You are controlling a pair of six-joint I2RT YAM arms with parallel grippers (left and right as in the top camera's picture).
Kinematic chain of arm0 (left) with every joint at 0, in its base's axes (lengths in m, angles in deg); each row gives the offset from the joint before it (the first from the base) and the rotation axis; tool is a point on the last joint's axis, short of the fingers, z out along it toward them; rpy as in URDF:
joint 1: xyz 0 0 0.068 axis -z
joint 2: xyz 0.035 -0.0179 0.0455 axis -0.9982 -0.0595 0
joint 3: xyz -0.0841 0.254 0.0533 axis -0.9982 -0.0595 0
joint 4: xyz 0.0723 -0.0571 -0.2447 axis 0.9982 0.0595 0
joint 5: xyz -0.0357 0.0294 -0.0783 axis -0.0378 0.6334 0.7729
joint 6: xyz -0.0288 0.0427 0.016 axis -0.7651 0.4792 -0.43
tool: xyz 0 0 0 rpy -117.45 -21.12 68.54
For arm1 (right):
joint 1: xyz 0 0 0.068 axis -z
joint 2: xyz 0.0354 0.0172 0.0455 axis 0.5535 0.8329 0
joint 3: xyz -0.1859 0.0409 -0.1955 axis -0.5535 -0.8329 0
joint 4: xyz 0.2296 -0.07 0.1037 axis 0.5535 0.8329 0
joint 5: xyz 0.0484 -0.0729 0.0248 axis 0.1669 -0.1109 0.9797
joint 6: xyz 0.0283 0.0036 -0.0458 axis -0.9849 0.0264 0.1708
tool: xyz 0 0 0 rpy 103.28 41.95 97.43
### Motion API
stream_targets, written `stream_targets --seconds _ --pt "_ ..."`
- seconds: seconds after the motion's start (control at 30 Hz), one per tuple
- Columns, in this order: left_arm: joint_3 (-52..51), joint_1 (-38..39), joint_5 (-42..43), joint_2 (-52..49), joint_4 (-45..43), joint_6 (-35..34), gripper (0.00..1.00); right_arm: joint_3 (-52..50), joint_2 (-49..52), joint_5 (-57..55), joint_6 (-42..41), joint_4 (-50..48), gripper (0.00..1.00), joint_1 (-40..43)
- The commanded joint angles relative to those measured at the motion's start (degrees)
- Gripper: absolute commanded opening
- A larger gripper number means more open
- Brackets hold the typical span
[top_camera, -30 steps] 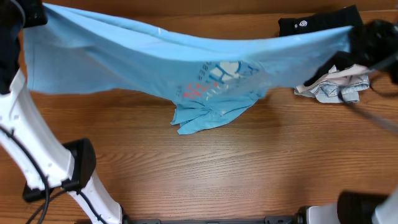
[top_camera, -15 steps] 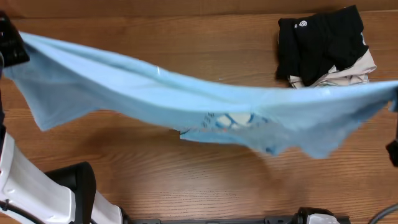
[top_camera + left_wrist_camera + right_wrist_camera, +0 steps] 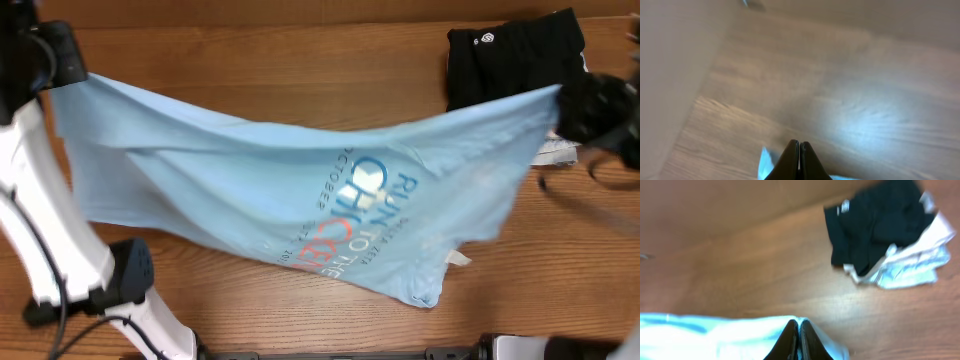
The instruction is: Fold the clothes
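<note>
The light blue T-shirt (image 3: 290, 200) hangs stretched in the air between both grippers, its white and orange-red lettering facing up. My left gripper (image 3: 62, 62) is shut on its left corner at the far left. My right gripper (image 3: 572, 100) is shut on its right corner at the far right. In the left wrist view the fingers (image 3: 799, 146) are closed with a bit of blue fabric (image 3: 764, 162) beside them. In the right wrist view the fingers (image 3: 797, 325) pinch the shirt's edge (image 3: 715, 332).
A black garment with a small white logo (image 3: 510, 55) lies at the back right on top of beige and pale grey-blue folded garments (image 3: 555, 152); they also show in the right wrist view (image 3: 880, 227). The wooden table (image 3: 300, 60) extends around.
The shirt has swung back and spread open, now showing its full printed front. The left gripper moved right and the right gripper moved down and inward.
</note>
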Motion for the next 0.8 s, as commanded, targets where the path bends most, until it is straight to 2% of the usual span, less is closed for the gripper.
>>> stream_targets --seconds 0.0,0.23,0.53,0.57,0.6,0.67,0.7,0.77 --pt "-3.45 -0.42 -0.55 -5.95 -1.05 -0.59 0.04 -2.19 2.97 0.94 0.5 -0.79 0.04 0.33" --pt "-4.55 -0.26 2.03 -21.59 -3.91 -0.55 0.04 -10.16 9.03 0.96 0.46 -5.27 0.04 -0.35" --pt "-4.55 -0.15 4.52 -39.26 -13.2 -0.59 0.04 -19.47 10.8 2.43 0.46 -11.3 0.04 -0.42" --pt "-4.55 -0.13 4.57 -40.24 -14.32 -0.59 0.08 -19.74 10.8 2.4 0.46 -11.39 0.04 -0.42" --pt "-4.55 -0.11 4.68 -41.16 -15.78 -0.59 0.18 -19.82 10.8 2.4 0.46 -11.39 0.04 -0.42" --pt "-4.55 0.02 5.07 -42.16 -18.78 -0.57 0.49 -19.89 10.8 2.4 0.46 -11.56 0.04 -0.42" --pt "-4.52 0.07 5.35 -42.29 -20.09 -0.57 0.67 -19.89 10.8 2.4 0.46 -11.58 0.04 -0.42" --pt "-3.91 0.09 5.77 -41.92 -21.51 -0.61 0.94 -19.87 10.8 2.4 0.46 -11.56 0.04 -0.42"
